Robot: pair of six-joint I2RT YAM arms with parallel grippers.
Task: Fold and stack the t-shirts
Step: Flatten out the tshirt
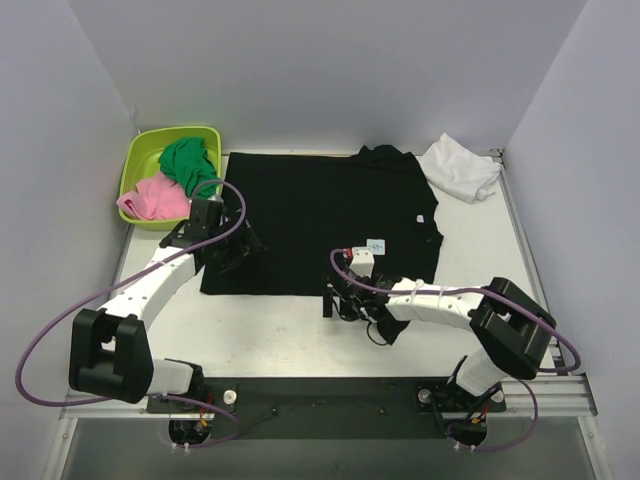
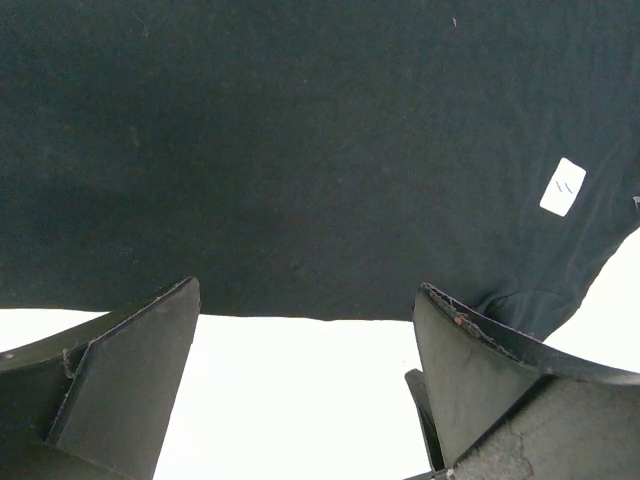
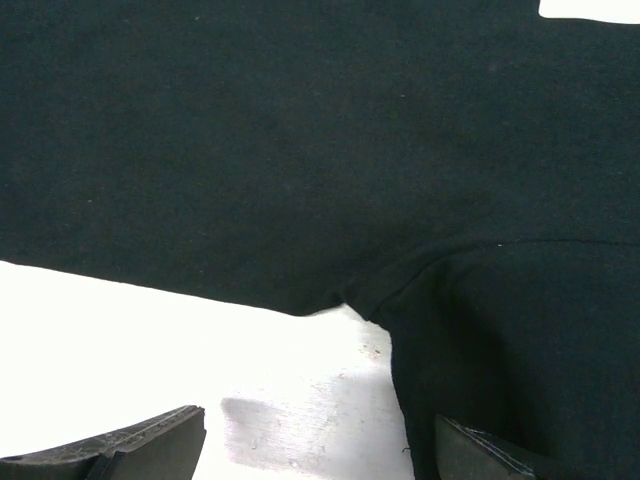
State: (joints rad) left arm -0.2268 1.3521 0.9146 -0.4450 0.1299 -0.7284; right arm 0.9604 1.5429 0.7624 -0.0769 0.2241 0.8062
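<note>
One green cloth [image 1: 188, 160] and one pink cloth [image 1: 152, 199] occupy the tub [image 1: 140, 158].

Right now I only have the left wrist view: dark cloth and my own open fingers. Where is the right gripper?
Observer: The right gripper hangs open at the near hem of the large black cloth t-shirt, next to its near sleeve.
Operator: Any other shirt in sight?
Observer: Yes, a white cloth t-shirt lies crumpled at the far right, beside the black one's far sleeve.
Operator: Anything else out there?
Observer: A lime-green plastic tub at the far left holds a green cloth and a pink cloth.
</note>
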